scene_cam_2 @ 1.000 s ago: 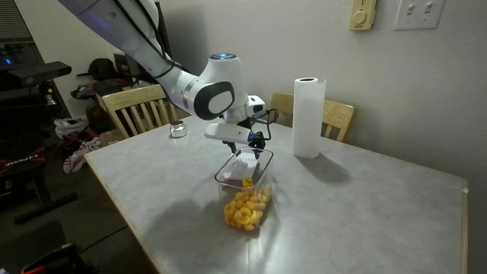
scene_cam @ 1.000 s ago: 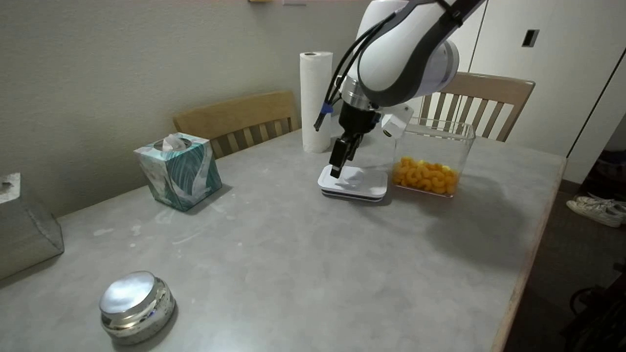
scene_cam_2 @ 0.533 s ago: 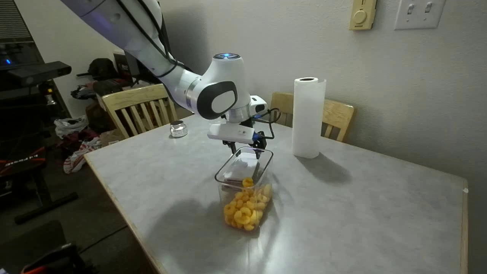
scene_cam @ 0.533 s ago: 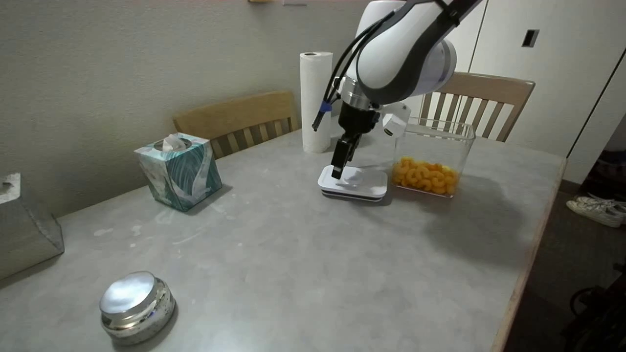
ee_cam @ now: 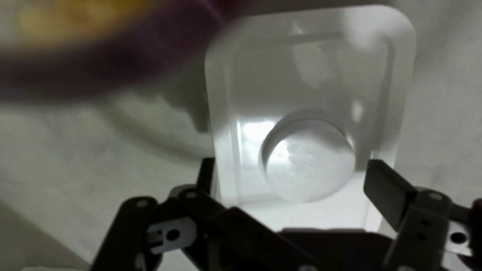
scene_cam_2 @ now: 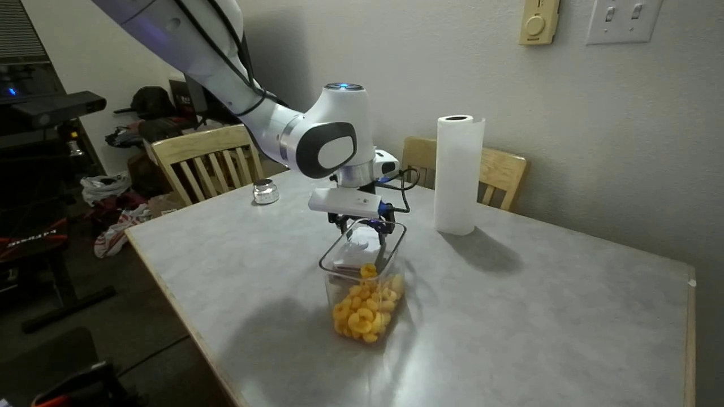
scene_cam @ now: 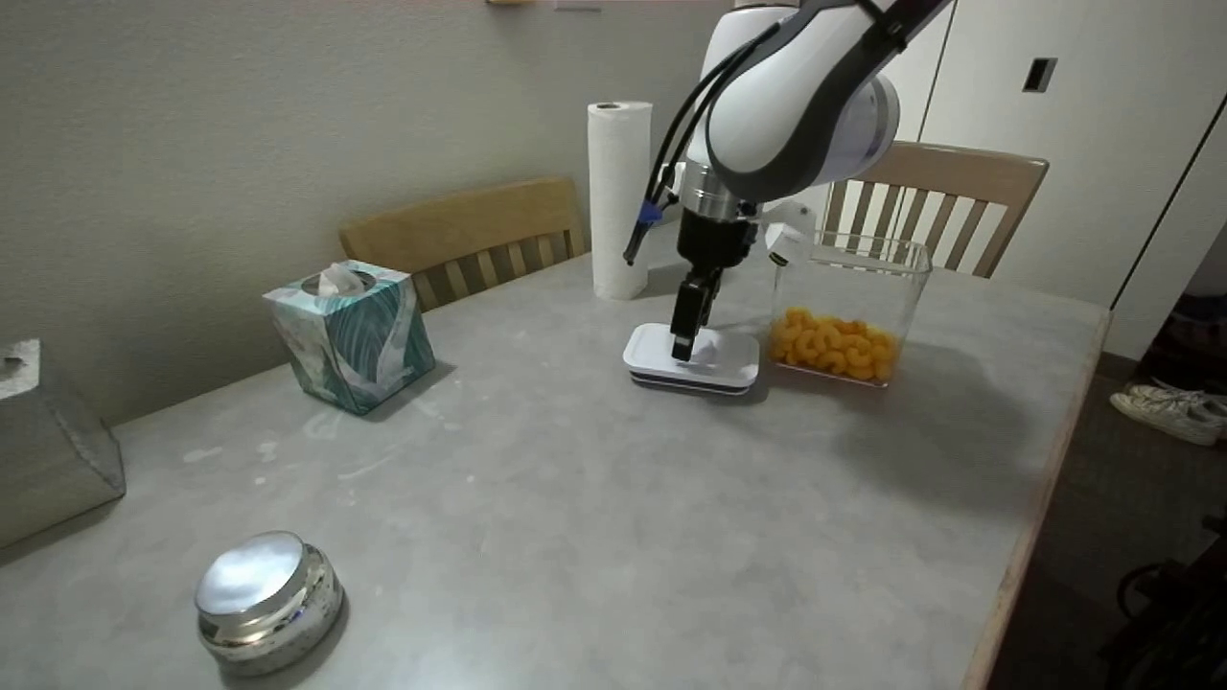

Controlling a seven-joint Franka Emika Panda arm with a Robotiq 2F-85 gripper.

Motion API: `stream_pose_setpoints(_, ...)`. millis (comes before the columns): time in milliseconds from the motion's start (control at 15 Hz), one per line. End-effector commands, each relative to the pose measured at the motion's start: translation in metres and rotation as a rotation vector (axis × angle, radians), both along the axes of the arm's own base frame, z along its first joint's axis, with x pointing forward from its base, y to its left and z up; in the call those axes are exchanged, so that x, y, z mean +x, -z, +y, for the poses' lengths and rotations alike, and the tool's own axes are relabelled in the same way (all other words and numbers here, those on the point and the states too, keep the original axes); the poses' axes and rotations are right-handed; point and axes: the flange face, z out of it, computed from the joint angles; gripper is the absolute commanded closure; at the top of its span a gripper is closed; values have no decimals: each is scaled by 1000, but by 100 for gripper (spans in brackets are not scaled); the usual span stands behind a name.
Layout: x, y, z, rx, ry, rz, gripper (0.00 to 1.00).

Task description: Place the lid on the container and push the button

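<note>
The white lid (scene_cam: pixel 652 356) lies flat on the table beside the container. It shows through the container wall in an exterior view (scene_cam_2: pixel 348 257) and fills the middle of the wrist view (ee_cam: pixel 263 82). Its round raised button (ee_cam: pixel 310 162) lies between my fingers in the wrist view. My gripper (ee_cam: pixel 293 178) is open and empty, low over the lid, one finger near each long edge; touch cannot be told. It shows in both exterior views (scene_cam: pixel 682 347) (scene_cam_2: pixel 363 233). The clear container (scene_cam: pixel 853 283) (scene_cam_2: pixel 335 291) stands upright, open-topped, with orange snacks inside. Its blurred rim (ee_cam: pixel 150 52) crosses the wrist view's upper left.
A paper towel roll (scene_cam: pixel 618 201) (scene_cam_2: pixel 455 175) stands behind the lid. A teal tissue box (scene_cam: pixel 355 335), a shiny metal jar (scene_cam: pixel 268 604) (scene_cam_2: pixel 264 192) and a grey box (scene_cam: pixel 48 450) stand further off. Wooden chairs (scene_cam: pixel 470 225) (scene_cam_2: pixel 198 152) line the table.
My gripper has moved down toward the lid and slightly toward the container side. Its fingers stay apart. The lid and container have not moved.
</note>
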Motion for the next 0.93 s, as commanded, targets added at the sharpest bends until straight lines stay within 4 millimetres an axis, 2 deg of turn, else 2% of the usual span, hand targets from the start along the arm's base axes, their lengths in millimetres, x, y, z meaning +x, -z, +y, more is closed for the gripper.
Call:
stream_pose_setpoints(0, -4, -3, -7, -17, -38, 36, 0)
stream_pose_setpoints(267, -6, 1, -3, -9, -45, 53, 0)
stream_pose_setpoints(333, -6, 1, -2, -7, -45, 53, 8)
stream_pose_setpoints(400, -5, 2, 0, -2, -44, 52, 26)
stream_pose_setpoints(800, -4, -2, 6, -1, -43, 45, 67)
stream_pose_setpoints(867, -4, -3, 6, -2, -43, 44, 71)
